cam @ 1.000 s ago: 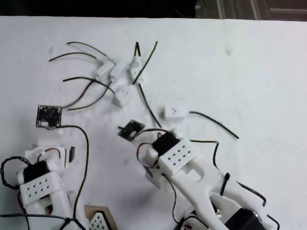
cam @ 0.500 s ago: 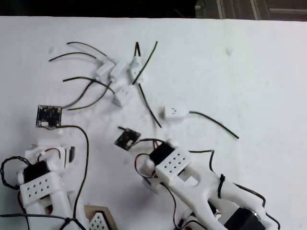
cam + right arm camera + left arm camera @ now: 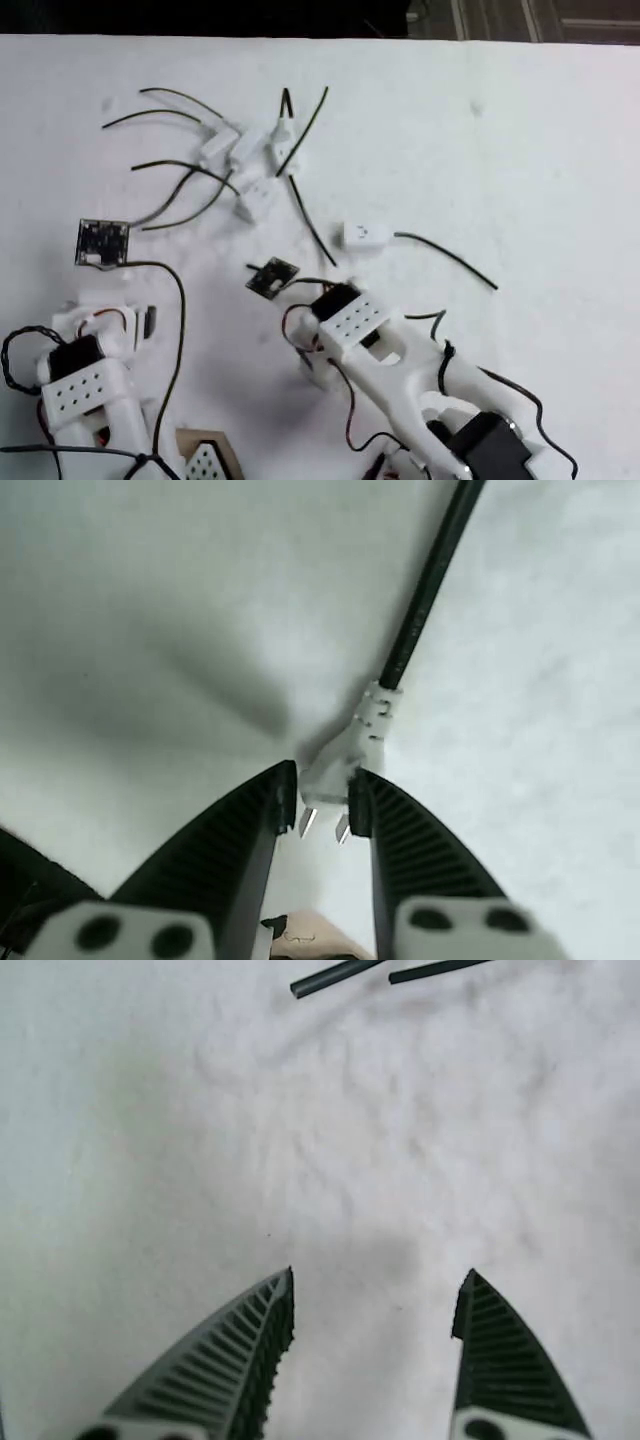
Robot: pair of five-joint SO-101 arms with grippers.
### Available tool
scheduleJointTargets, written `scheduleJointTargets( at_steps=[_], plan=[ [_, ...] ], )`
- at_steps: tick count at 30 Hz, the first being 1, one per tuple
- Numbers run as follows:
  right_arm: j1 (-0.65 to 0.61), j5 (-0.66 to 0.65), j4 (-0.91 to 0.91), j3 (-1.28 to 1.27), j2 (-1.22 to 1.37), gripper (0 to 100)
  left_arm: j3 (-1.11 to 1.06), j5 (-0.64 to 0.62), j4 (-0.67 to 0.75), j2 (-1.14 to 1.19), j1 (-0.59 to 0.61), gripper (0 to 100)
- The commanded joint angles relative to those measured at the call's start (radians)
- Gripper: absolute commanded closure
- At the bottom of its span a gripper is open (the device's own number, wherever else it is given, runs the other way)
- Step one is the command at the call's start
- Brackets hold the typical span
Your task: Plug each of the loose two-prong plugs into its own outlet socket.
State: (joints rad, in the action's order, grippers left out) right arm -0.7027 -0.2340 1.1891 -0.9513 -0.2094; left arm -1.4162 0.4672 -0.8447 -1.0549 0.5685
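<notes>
On the white table [image 3: 520, 130] two arms stand along the near edge. The left arm [image 3: 85, 385] sits by the near left corner. Its wrist view shows the left gripper [image 3: 379, 1275] released, its two ribbed fingers spread wide above bare table and touching nothing. Two black cord ends [image 3: 335, 975] lie farther off.

Toward the far edge, left of the middle, lies a cluster of white connector bodies [image 3: 245, 160], four as far as I can count, packed close together. Thin black leads fan out from it to both sides. Which of the bodies are plugs and which are sockets cannot be told.

The right arm [image 3: 360, 325] reaches in from the near edge to about the middle of the table. The right gripper [image 3: 325, 780] is clenched on one white two-prong plug [image 3: 340, 760]. The plug's body is pinched between the two fingers, with both metal prongs pointing back toward the wrist. Its black cord [image 3: 430, 580] runs straight away from the gripper over the table.

Just past that arm, near the middle of the table, one outlet socket [image 3: 363, 235] lies apart from the cluster. A single black lead [image 3: 445, 258] trails from it toward the right edge.
</notes>
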Motion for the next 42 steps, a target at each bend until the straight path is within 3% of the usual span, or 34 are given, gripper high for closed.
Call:
scheduleJointTargets(
  at_steps=[1,11,14,20,25,30,35,42],
  plan=[
    [0.077,-0.055,-0.035,-0.014,0.039,89.3,0.003,0.000,0.015,-0.019,0.007,74],
    [0.113,-0.104,-0.035,-0.014,0.047,89.6,0.003,0.000,0.015,-0.019,0.007,74],
    [0.114,-0.140,-0.054,-0.014,0.039,98.0,0.003,0.000,0.015,-0.019,0.007,74],
    [0.137,-0.229,-0.039,-0.014,0.015,98.0,0.003,0.000,0.015,-0.019,0.007,74],
    [0.154,-0.224,0.120,0.018,-0.200,98.1,0.003,0.000,0.015,-0.019,0.007,74],
    [0.305,-0.219,0.226,0.100,-0.504,98.1,0.020,0.000,0.009,-0.019,0.001,74],
    [0.456,-0.094,0.228,0.110,-0.673,98.1,0.155,0.000,-0.124,-0.019,-0.058,74],
    [0.607,0.110,0.150,0.110,-0.688,98.1,0.420,-0.026,-0.350,-0.012,-0.268,74]
  ],
)
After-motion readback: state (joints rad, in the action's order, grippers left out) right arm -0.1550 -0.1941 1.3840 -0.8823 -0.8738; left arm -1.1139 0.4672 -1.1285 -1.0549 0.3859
